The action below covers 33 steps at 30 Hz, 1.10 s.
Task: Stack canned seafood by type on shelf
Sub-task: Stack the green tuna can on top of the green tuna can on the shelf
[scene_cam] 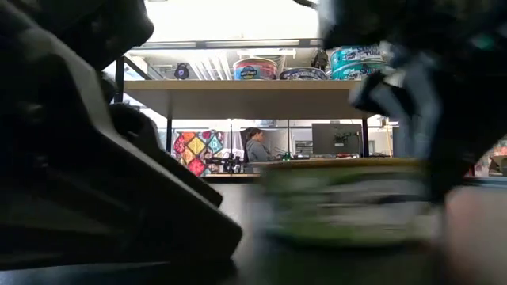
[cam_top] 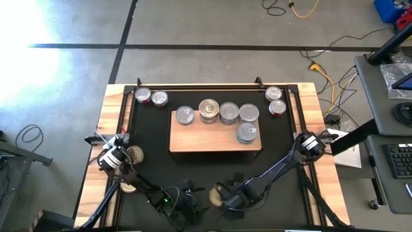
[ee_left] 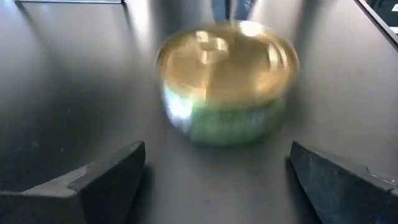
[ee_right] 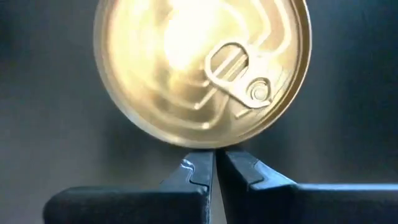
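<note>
A gold-lidded tin of canned seafood with a green label [ee_left: 227,78] stands on the black mat near the table's front edge [cam_top: 214,195]. My left gripper [ee_left: 217,169] is open; its fingers stand just short of the tin on the tin's left, one to each side of the line toward it, and touch nothing. My right gripper [ee_right: 212,163] is shut and slants down at the tin's rim from the right. The light-wood shelf [cam_top: 193,140] lies in the middle of the mat with several silver-lidded tins [cam_top: 228,113] standing on it. My right gripper's shut fingertips [ee_right: 198,167] stand at the edge of the tin's gold lid [ee_right: 208,144], on the same side as the pull tab, slanting down from above. I cannot tell whether they touch it. The tin sits upright on the mat.
Two tins [cam_top: 150,97] stand at the mat's back left and two more [cam_top: 275,101] at the back right. Two gold-lidded tins [cam_top: 135,153] [cam_top: 129,187] lie by the left arm's base. The wooden table rim [cam_top: 103,129] frames the mat.
</note>
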Available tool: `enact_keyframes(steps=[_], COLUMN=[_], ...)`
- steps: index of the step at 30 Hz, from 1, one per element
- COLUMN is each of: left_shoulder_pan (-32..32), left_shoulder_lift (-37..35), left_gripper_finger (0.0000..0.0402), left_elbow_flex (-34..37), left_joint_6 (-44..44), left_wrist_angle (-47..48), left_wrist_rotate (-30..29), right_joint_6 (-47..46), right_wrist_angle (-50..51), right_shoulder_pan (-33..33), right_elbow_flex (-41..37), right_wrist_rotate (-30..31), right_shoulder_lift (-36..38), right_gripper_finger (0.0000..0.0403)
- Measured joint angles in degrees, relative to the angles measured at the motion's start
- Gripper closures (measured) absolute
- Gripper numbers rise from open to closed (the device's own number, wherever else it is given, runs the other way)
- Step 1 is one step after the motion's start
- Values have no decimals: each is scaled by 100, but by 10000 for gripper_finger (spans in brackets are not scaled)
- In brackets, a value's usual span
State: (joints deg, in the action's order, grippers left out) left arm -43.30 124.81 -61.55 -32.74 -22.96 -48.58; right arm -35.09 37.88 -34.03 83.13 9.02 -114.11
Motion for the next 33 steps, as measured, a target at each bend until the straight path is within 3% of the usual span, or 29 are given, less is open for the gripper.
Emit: enact_keyframes(steps=[13, 23, 33], left_shoulder_pan=[278, 331, 573], left_shoulder_lift=[344, 350, 357], left_gripper_finger=[15, 14, 14], left_elbow_flex=[-596, -576, -506], left_joint_6=[544, 542, 1124], left_wrist_angle=[17, -245, -764], left_wrist_rotate=[0, 22, 369], right_joint_6=[20, -13, -111], right_wrist_angle=[-315, -603, -520], right_shoulder_pan=[110, 132, 143], right_elbow_flex=[5, -15, -15], right_wrist_rotate=[65, 69, 58], right_shoulder_lift=[-1, -1, -1], right_gripper_finger=[390, 390, 390])
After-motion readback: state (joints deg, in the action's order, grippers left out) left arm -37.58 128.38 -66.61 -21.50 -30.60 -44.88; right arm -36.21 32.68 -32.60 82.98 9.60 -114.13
